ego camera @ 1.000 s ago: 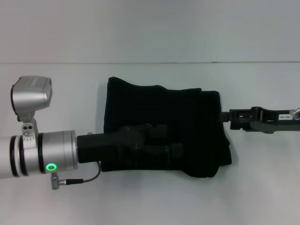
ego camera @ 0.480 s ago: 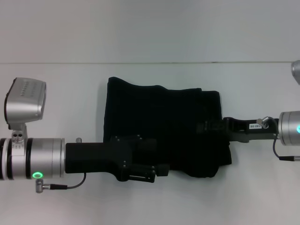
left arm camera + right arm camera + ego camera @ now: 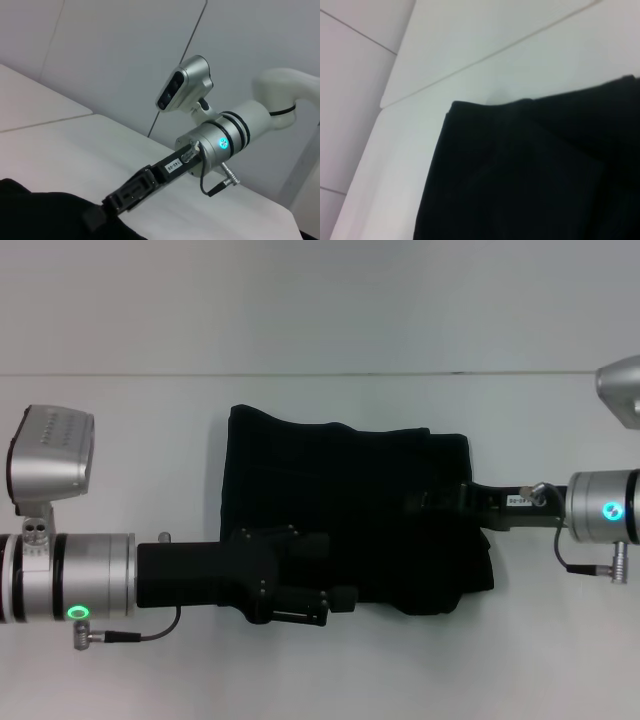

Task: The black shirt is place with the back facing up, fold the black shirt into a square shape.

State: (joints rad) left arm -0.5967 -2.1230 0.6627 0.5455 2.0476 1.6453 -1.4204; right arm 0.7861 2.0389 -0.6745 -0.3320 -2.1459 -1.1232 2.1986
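With the black shirt [image 3: 350, 515] lying as a folded block mid-counter [image 3: 320, 670], the right pincer has advanced inward over it since 1 second ago, left pincer [image 3: 335, 600] at its near edge, right pincer [image 3: 425, 502] at its right edge, jaw states indeterminate, suggesting another fold.

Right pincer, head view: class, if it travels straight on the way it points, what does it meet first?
Probably the black shirt: the right pincer already points across its folded right edge, though height above it is unclear.
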